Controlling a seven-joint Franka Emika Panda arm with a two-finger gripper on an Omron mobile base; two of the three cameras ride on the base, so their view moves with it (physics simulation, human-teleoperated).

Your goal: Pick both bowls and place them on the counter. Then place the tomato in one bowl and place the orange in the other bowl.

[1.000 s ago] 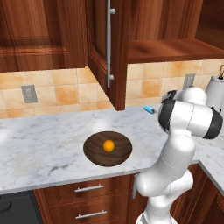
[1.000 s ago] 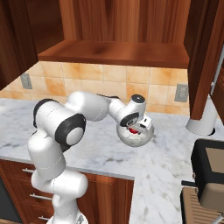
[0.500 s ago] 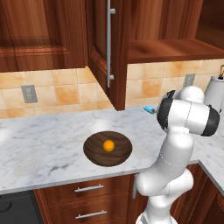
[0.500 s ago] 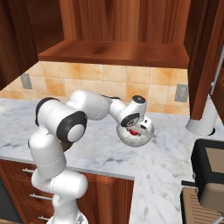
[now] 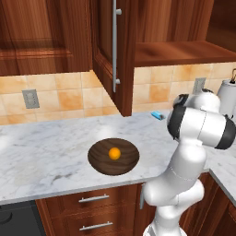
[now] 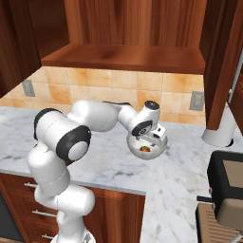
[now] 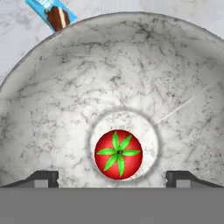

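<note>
**Inventory: marble surface, two bowls, two fruits, one end effector**

- Surface (image 5: 46,152): white-grey, marble-veined, long run along a tan tiled backsplash, turning a corner at the right. Carries both bowls and the blue wrapped bar.
- Dark brown wooden bowl (image 5: 113,156): wide, shallow, wood-grained. Resting flat on the surface near its front edge, left of the arm in the left base view.
- Orange (image 5: 114,153): small, smooth, bright. Seated at the centre of the wooden bowl.
- Marbled bowl (image 6: 147,145): grey-white, deeper, thick-rimmed. Standing on the surface further right, well apart from the wooden bowl, directly under the hand.
- Tomato (image 7: 118,153): glossy red, green star-shaped stem top facing up. Lying at the bottom centre of the marbled bowl, on its pale round floor; also visible as a red spot in the right base view (image 6: 144,149).
- End effector (image 7: 112,177): poised over the marbled bowl's mouth, pointing down into it. Fingertips (image 7: 43,178) spread wide, one at each side of the hand view, nothing held between them; tomato lying free below the gap, touching neither tip.
- Blue wrapped bar (image 7: 51,15): lying on the surface just outside the marbled bowl's rim; seen near the backsplash in the left base view (image 5: 157,115).
- Wall cabinets: reddish-brown wood above the surface, one door with a long metal handle (image 5: 115,45).
</note>
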